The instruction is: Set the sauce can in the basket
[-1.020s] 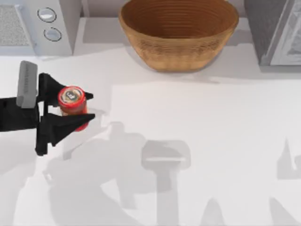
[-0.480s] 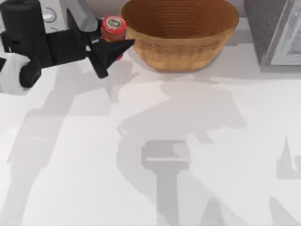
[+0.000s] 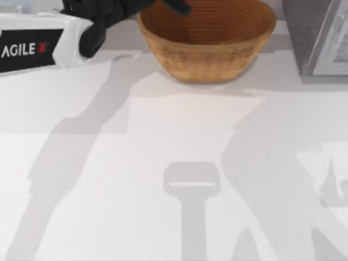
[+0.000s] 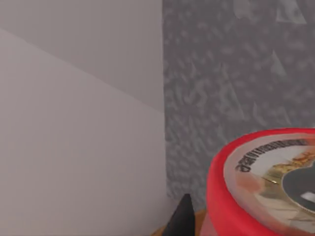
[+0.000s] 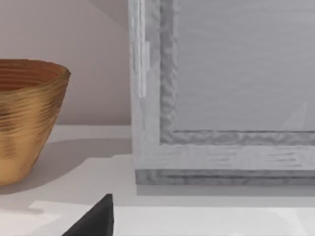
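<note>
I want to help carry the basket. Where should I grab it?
Grab the basket by its wide rim, from above: it stands upright, open, with no handles and sloping sides. Mind the left gripper holding the can over it.

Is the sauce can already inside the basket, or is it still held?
Held: the left wrist view shows the sauce can beside a fingertip, while the basket looks empty.

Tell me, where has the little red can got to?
The sauce can sits in the left hand, raised at the basket's far-left rim, close up in the left wrist view.
</note>
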